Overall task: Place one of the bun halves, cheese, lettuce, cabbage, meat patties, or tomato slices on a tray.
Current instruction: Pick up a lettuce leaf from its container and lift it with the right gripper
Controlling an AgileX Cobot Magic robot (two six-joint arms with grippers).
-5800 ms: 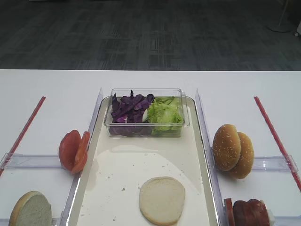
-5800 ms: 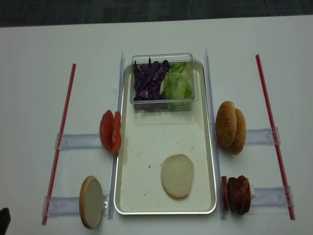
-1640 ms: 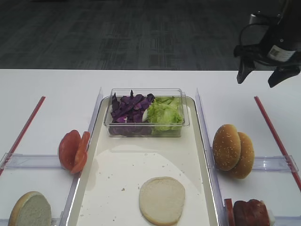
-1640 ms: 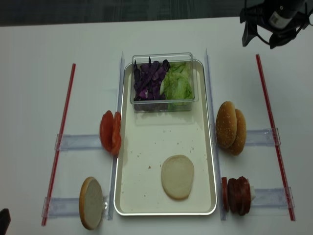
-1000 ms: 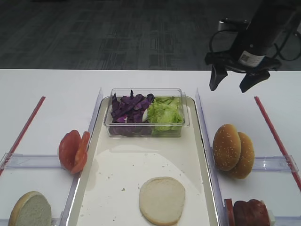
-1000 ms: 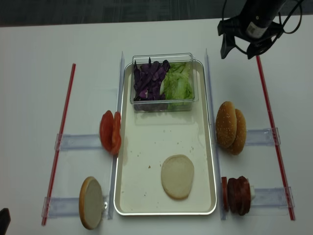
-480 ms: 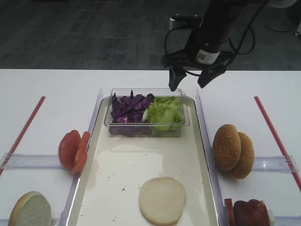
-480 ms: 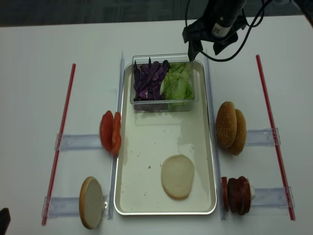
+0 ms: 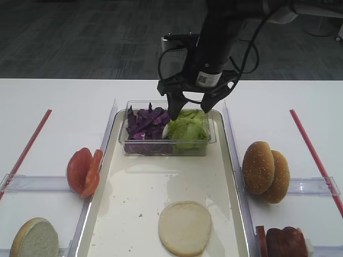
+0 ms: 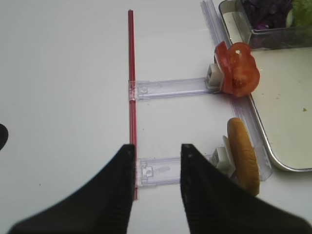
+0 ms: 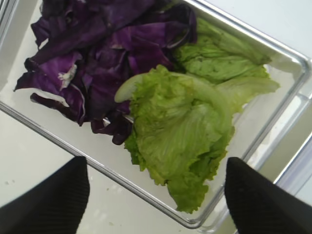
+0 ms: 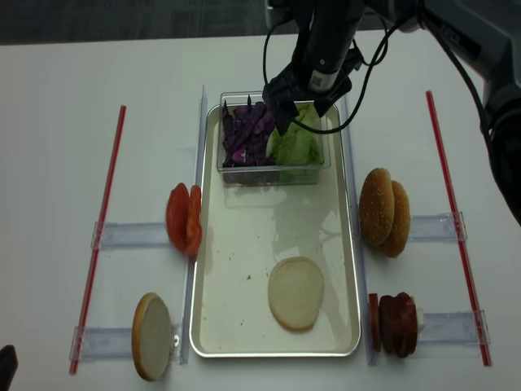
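Right gripper (image 9: 192, 106): jaws wide open — over the lettuce (image 11: 187, 129) in the tub (image 9: 166, 151).
Left gripper (image 10: 156, 158): jaws apart — holding nothing.

It looked like a lab or test room set up as a mock sandwich station. A white table (image 9: 53, 96) stood on dark grey office carpet (image 9: 107, 37), with red strips (image 12: 102, 228) and clear plastic holders (image 10: 170, 87) fixing where each ingredient stood around the tray (image 12: 244, 326).
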